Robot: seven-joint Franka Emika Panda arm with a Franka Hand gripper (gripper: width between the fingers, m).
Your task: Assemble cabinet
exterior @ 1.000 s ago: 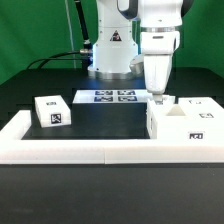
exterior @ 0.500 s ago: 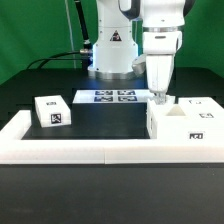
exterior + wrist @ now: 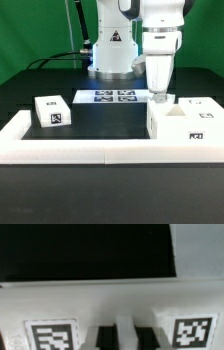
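Observation:
The cabinet [image 3: 186,122] is a white open-topped box with square tags, standing at the exterior view's right against the front rail. My gripper [image 3: 158,97] points straight down onto a separate white tagged piece just behind it. In the wrist view the two dark fingers [image 3: 105,338] stand close together with a thin white ridge of that piece [image 3: 126,319] between them, and a tag on each side. The gripper [image 3: 126,337] looks shut on that ridge. A small white tagged block [image 3: 52,111] lies apart at the exterior view's left.
The low white rail [image 3: 80,147] borders the table's front and both sides. The marker board [image 3: 112,97] lies flat behind the middle, near the robot's base [image 3: 112,55]. Black tabletop [image 3: 100,118] lies between the block and the cabinet.

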